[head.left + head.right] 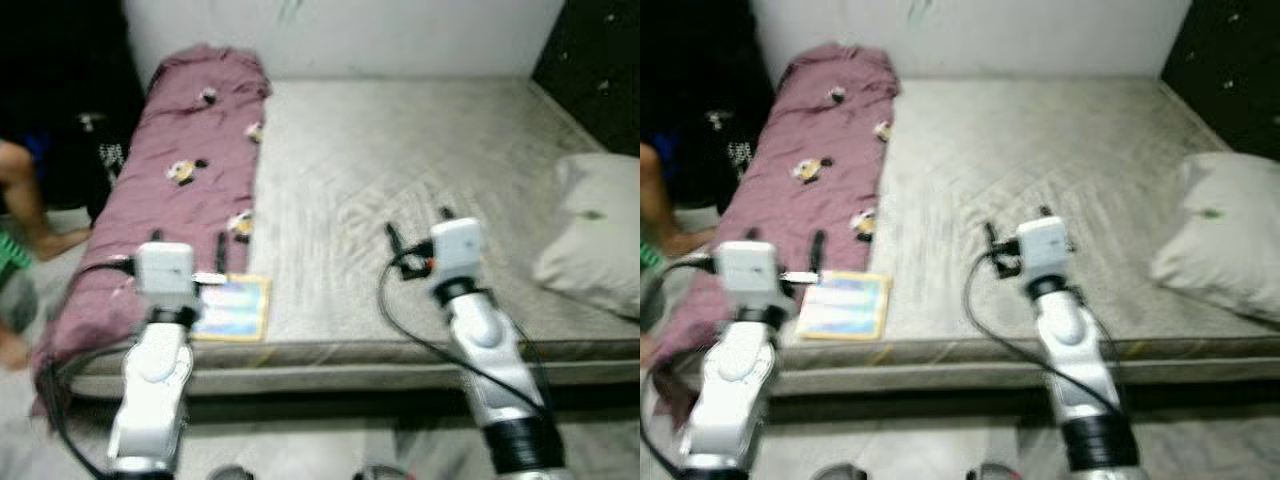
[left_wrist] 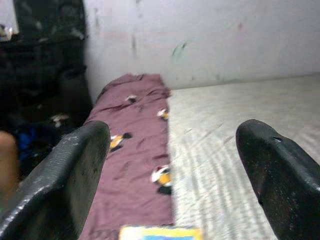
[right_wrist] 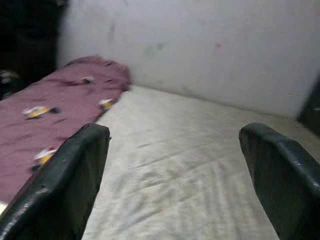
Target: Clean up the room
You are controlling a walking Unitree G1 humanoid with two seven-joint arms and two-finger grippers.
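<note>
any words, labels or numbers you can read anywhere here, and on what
None can be read.
Book at the near edge of the mattress, just ahead of the left hand: colourful cover, any print too blurred to read.
Maroon blanket: small cartoon figures, no legible letters.
Pillow: a small green mark, too blurred to tell.

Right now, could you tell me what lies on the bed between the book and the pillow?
Only bare mattress, in the eye views, from book to pillow.
</note>
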